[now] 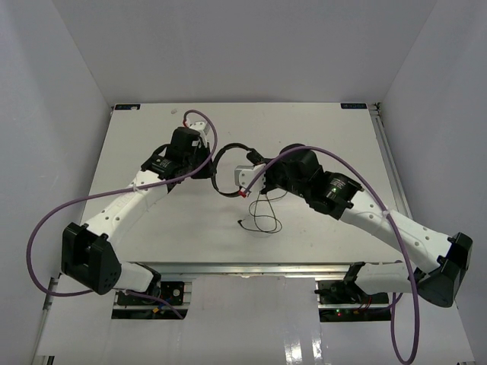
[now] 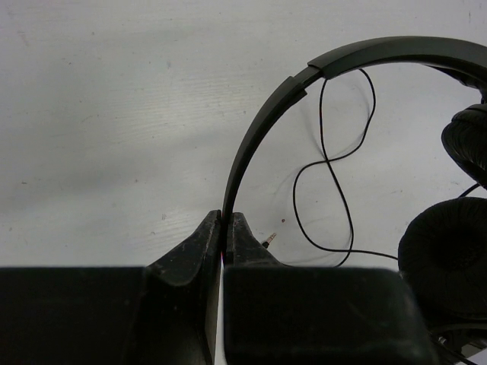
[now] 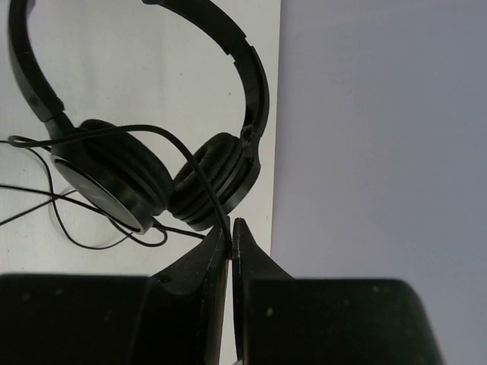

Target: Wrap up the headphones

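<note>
The headphones (image 1: 228, 169) are at the middle of the bench (image 1: 152, 228), slightly toward its far edge. The left tool (image 2: 223, 228) is clamped on the headband (image 2: 396, 51). The right tool (image 3: 230, 226) is pinched together on the cord (image 3: 202, 180) beside the earcups (image 3: 114, 171). Winding well likely means the left steadies the band while the right leads the cord around under light tension, gathering the loose loops and plug (image 2: 269, 240). No container is in view.

No legible text, brand or number anywhere; small tag (image 1: 125, 107) at table (image 1: 152, 228) far-left corner too small to read.
</note>
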You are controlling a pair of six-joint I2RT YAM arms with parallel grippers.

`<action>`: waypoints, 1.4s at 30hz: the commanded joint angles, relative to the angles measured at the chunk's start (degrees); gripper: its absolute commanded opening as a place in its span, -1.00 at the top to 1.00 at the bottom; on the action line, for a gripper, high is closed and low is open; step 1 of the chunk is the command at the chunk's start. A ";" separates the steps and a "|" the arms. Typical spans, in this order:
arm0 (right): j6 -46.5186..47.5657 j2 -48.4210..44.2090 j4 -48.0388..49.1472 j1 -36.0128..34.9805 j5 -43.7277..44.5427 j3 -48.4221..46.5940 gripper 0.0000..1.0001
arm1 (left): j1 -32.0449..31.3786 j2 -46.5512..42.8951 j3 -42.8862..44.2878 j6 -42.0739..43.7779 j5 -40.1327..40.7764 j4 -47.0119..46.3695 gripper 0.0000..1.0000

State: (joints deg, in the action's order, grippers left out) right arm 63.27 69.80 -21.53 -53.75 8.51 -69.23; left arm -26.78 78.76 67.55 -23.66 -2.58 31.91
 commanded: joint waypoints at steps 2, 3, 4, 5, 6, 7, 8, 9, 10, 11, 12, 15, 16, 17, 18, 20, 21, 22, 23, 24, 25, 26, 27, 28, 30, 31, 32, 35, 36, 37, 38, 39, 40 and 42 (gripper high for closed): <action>3.16 0.66 5.21 0.19 4.60 1.60 0.85 | -2.05 -3.76 -1.95 2.32 -1.55 -3.52 1.00; 3.12 0.38 5.59 0.85 4.89 2.21 0.85 | -2.15 -4.46 -2.56 2.61 -1.51 -3.52 1.00; 3.07 0.13 5.94 1.47 5.15 2.79 0.85 | -2.22 -5.19 -3.15 2.86 -1.39 -3.50 1.00; 2.94 -0.11 6.14 2.04 5.24 3.20 0.85 | -2.22 -6.05 -3.75 3.08 -0.93 -3.39 1.00; 2.70 -0.53 6.08 2.71 5.00 3.51 0.85 | -2.22 -7.14 -4.60 3.45 -0.08 -3.21 1.00; 2.38 -0.90 5.53 3.26 4.61 3.51 0.85 | -2.29 -7.86 -5.40 3.60 1.31 -2.83 1.00; 1.89 -1.18 4.63 3.95 3.61 3.13 0.85 | -2.27 -8.61 -5.83 3.94 2.70 -2.04 1.00; 1.36 -1.44 3.79 4.67 2.46 2.65 0.85 | -2.22 -9.32 -6.13 4.32 3.87 -1.25 1.00; 0.82 -1.60 3.61 5.25 1.45 2.19 0.85 | -2.22 -9.40 -6.25 4.39 3.97 -1.15 1.00; 0.23 -1.60 2.33 6.13 0.22 1.60 0.85 | -2.22 -9.92 -6.60 4.92 4.55 -0.51 1.00; -0.09 -1.54 1.50 6.59 -0.78 1.06 0.85 | -2.22 -10.31 -7.03 5.30 4.79 -0.19 1.00; -0.68 -1.17 0.10 7.07 -2.77 -0.27 0.85 | -2.31 -11.50 -8.38 6.33 4.43 0.00 1.00; -1.15 -0.82 -0.53 7.31 -3.81 -0.85 0.85 | -2.31 -11.97 -8.80 6.62 3.74 0.00 1.00; -1.60 -0.40 -1.19 7.48 -5.08 -1.45 0.85 | -2.31 -12.38 -9.17 6.89 3.16 0.00 1.00; -2.05 0.11 -1.87 7.60 -6.59 -2.07 0.85 | -2.31 -12.72 -9.51 7.11 2.71 0.00 1.00; -3.20 0.82 -2.54 7.61 -10.24 -3.24 0.85 | -2.31 -13.10 -9.82 7.50 0.50 -0.06 1.00; -3.95 1.39 -2.90 7.57 -11.83 -4.10 0.85 | -2.31 -13.16 -10.02 7.70 -0.96 -0.09 1.00; -4.58 1.87 -2.87 7.53 -12.26 -4.69 0.85 | -2.33 -13.08 -10.15 7.79 -1.56 -0.10 1.00; -4.96 2.58 -2.78 7.58 -12.78 -5.59 0.85 | -2.37 -12.98 -10.38 7.93 -2.46 -0.15 1.00; -5.29 3.20 -2.69 7.61 -13.15 -6.32 0.85 | -2.40 -12.81 -10.55 8.09 -3.23 -0.22 1.00; -5.71 3.73 -2.56 7.61 -13.33 -6.77 0.85 | -2.48 -12.59 -10.68 8.19 -3.77 -0.34 1.00; -6.34 4.39 -2.39 7.61 -13.57 -7.16 0.85 | -2.65 -12.37 -10.85 8.21 -4.21 -0.47 1.00; -7.00 5.21 -2.23 7.61 -13.90 -7.60 0.85 | -2.81 -12.10 -11.01 8.27 -4.64 -0.52 1.00; -7.38 5.61 -1.54 7.55 -13.84 -7.72 0.85 | -3.06 -11.84 -11.09 8.39 -5.21 -0.58 1.00; -8.16 6.46 0.36 7.53 -12.31 -7.10 0.85 | -3.40 -11.73 -11.23 8.45 -6.25 -0.82 1.00; -8.17 6.93 1.14 7.61 -10.55 -6.70 0.85 | -3.63 -11.96 -11.31 8.45 -6.56 -1.06 1.00; -8.17 7.19 1.76 7.70 -10.52 -6.18 0.85 | -3.72 -12.23 -11.48 8.37 -6.83 -1.23 1.00; -9.95 7.92 3.21 9.06 -9.40 -5.73 0.85 | -3.89 -13.34 -12.47 8.49 -8.63 -1.57 1.00; -10.92 8.30 3.16 9.87 -10.11 -5.90 0.85 | -3.89 -13.87 -12.76 8.59 -9.24 -1.69 1.00; -12.22 8.84 3.16 11.06 -11.19 -6.06 0.85 | -3.89 -14.63 -13.09 8.70 -9.94 -1.75 1.00; -12.89 9.38 3.16 11.78 -11.95 -6.33 0.85 | -3.96 -15.08 -13.52 8.72 -10.87 -1.76 1.00; -13.37 9.73 3.11 12.73 -13.26 -6.50 0.85 | -3.98 -15.78 -13.84 8.66 -11.56 -1.82 1.00; -14.06 10.10 3.03 13.54 -14.31 -6.62 0.85 | -3.98 -16.31 -14.16 8.63 -12.33 -1.89 1.00; -15.36 10.75 2.83 14.48 -16.23 -6.86 0.85 | -4.06 -17.24 -14.77 8.55 -13.68 -1.94 1.00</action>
State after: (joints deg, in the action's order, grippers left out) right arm 52.11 79.58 -21.30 -41.45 -3.98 -74.37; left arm -30.34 65.71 53.11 -15.15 -10.85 31.75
